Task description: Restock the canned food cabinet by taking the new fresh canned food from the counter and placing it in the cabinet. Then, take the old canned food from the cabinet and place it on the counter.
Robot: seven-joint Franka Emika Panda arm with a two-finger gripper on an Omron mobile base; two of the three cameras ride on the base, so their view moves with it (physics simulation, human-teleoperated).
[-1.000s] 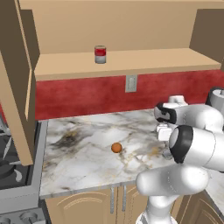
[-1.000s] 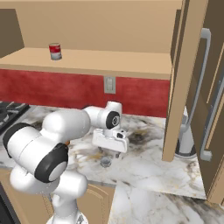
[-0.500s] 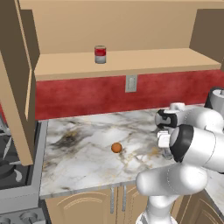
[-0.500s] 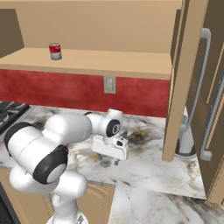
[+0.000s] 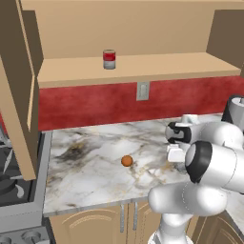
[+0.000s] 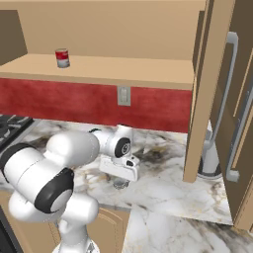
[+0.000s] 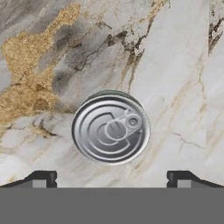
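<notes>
- Dark claw tips of the gripper (image 7: 112, 177) stand wide open, holding nothing.
- Right past them, the flat silver tin (image 7: 110, 128) lies on the marble counter (image 7: 175, 78).
- Far back, the red-and-white can (image 5: 109, 59) stands on the cabinet (image 5: 143, 66) shelf.

White-grey marble counter (image 7: 183, 87) with dark and golden-brown veins; silver flat tin (image 7: 110, 130) with ringed lid; red-and-white can (image 5: 109, 59) on the tan cabinet shelf (image 5: 143, 66); orange ball (image 5: 127, 161); red wall (image 5: 95, 102).
</notes>
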